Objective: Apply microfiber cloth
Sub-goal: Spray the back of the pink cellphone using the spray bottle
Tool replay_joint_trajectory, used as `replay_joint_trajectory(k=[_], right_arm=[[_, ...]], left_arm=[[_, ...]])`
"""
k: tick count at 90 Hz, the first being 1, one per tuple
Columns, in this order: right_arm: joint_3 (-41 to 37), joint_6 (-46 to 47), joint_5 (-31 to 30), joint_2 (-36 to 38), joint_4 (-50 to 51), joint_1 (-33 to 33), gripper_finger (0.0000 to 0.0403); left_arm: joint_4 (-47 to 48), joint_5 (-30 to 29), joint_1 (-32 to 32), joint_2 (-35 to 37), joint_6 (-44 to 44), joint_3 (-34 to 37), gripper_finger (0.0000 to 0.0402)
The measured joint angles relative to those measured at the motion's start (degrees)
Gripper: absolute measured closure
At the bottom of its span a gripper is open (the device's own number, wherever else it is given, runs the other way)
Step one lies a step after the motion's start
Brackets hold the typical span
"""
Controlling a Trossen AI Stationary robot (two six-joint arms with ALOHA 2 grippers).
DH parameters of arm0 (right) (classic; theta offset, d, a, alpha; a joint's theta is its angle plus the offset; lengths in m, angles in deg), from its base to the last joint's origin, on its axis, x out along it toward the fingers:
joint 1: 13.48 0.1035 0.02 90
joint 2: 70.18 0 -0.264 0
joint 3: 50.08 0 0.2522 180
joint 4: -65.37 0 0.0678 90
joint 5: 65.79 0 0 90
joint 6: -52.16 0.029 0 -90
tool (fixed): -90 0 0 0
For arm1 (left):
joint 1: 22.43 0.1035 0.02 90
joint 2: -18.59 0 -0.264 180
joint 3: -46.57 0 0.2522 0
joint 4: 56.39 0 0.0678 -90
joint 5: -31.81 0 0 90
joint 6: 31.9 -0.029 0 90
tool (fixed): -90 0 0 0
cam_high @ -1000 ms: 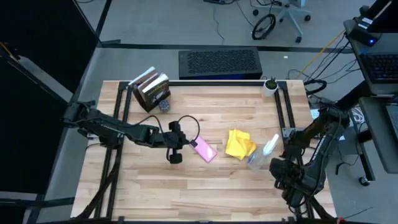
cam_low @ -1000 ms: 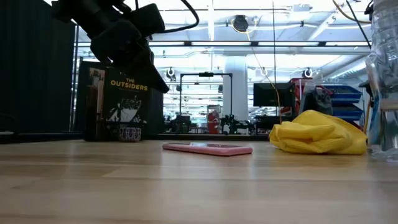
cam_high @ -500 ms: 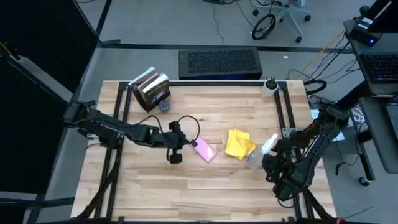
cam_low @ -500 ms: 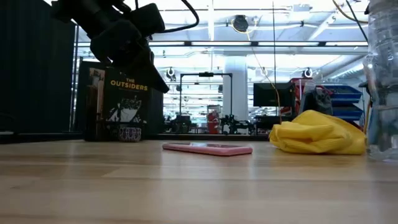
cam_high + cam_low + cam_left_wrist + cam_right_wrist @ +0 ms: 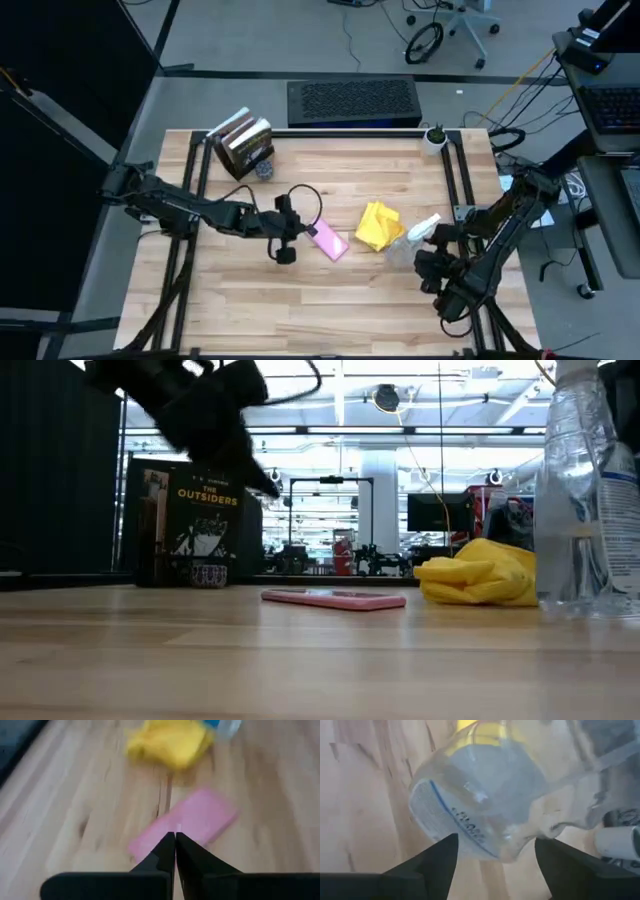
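Left claw, fingers pressed together and empty, hangs over the pink phone, probably waiting. Right claw gapes around the spray bottle, beside the microfiber cloth.

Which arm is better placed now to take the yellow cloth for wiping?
Probably left. The left hand, fingers shut, hangs by the pink phone, with the microfiber cloth just beyond. The right hand is open around the spray bottle.

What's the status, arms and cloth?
Left gripper shut, hovering by pink phone. Right gripper open around spray bottle. Microfiber cloth crumpled, ungrasped, bottle beside it.
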Motion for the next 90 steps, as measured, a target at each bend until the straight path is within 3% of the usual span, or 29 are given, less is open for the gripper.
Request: replay_joint_trajectory(k=[13, 26, 55, 70, 90], right_arm=[[0.00, -0.21, -0.20, 0.00, 0.29, 0.01, 0.0161], [0.00, -0.20, -0.19, -0.02, 0.38, -0.03, 0.0161], [0.00, 0.10, -0.20, -0.02, 0.03, -0.01, 0.0161], [0.00, 0.08, -1.55, -0.02, -0.30, -0.10, 0.0161], [-0.01, -0.08, -3.38, -0.02, -0.40, -0.10, 0.0161]], left_arm=[[-13.79, 1.84, 0.48, -5.94, -4.30, -1.07, 0.0402], [-18.40, 5.63, 1.83, -17.62, -5.66, -8.32, 0.0402], [-19.65, 6.22, 2.04, -37.15, -16.97, -30.20, 0.0402], [-19.22, 6.98, 3.51, -41.96, -17.79, -36.25, 0.0402], [-19.33, 15.23, 3.39, -46.84, -17.49, -41.14, 0.0402]])
